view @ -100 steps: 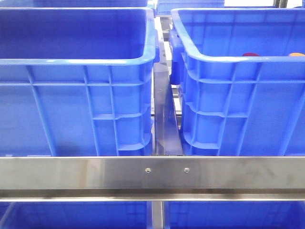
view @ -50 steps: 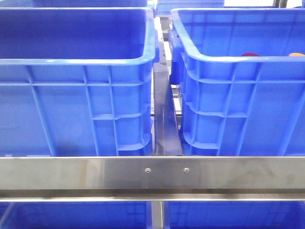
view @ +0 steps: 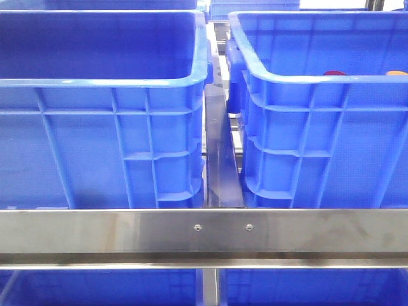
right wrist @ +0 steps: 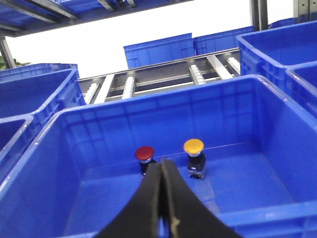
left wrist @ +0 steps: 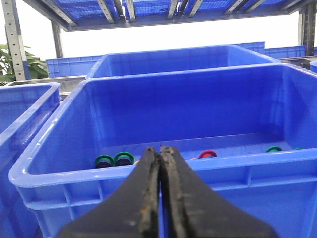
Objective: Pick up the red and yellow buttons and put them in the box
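Observation:
In the right wrist view a red button (right wrist: 144, 153) and a yellow button (right wrist: 193, 147) stand upright side by side on the floor of a blue crate (right wrist: 163, 111), near its far wall. My right gripper (right wrist: 161, 161) is shut and empty, above the crate's near rim and lined up between the two buttons, closer to the red one. In the front view their tops, red (view: 335, 72) and orange (view: 396, 73), peek over the right crate's rim (view: 306, 80). My left gripper (left wrist: 160, 148) is shut and empty before another blue crate (left wrist: 188, 109).
The left crate (view: 95, 81) in the front view shows no contents. The crate in the left wrist view holds green rings (left wrist: 114, 159) and a red ring (left wrist: 207, 154). A steel rail (view: 204, 233) crosses in front. A roller conveyor (right wrist: 158, 79) and more blue crates lie beyond.

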Motion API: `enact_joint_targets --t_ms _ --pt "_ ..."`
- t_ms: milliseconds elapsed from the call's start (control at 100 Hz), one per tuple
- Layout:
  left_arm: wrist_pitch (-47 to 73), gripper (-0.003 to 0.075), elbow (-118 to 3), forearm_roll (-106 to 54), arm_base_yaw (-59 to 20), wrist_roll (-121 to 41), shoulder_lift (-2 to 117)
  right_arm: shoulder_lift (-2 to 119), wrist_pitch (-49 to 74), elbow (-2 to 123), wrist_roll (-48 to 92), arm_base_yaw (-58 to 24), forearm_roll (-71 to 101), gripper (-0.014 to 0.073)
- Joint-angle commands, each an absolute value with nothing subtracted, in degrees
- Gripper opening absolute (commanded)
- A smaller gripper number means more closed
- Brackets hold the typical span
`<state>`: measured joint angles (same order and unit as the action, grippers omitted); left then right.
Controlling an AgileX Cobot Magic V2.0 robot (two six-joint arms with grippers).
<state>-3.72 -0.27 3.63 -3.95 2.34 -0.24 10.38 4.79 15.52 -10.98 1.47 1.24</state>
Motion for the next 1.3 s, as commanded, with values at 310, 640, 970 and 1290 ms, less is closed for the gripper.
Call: enact_joint_targets --t_ms 310,640,970,1290 --pt "-8.23 -0.0019 2.51 3.42 -3.83 2.87 -2.17 -1.95 -3.23 2.69 -11.76 1.24 0.00 -0.0068" --pt "-8.10 -0.0019 2.51 3.42 -3.83 2.87 -2.17 -2.08 -6.84 -0.44 -11.76 0.35 0.00 -0.0068" --pt "-8.10 -0.0019 2.51 3.42 -3.83 2.87 -2.17 -2.08 -6.71 -0.44 -11.76 0.35 0.00 -0.0068" --pt "-8.10 -0.0019 2.51 3.42 -3.83 2.87 -2.17 -2.08 -6.71 -0.44 -11.76 0.35 0.00 -0.0068"
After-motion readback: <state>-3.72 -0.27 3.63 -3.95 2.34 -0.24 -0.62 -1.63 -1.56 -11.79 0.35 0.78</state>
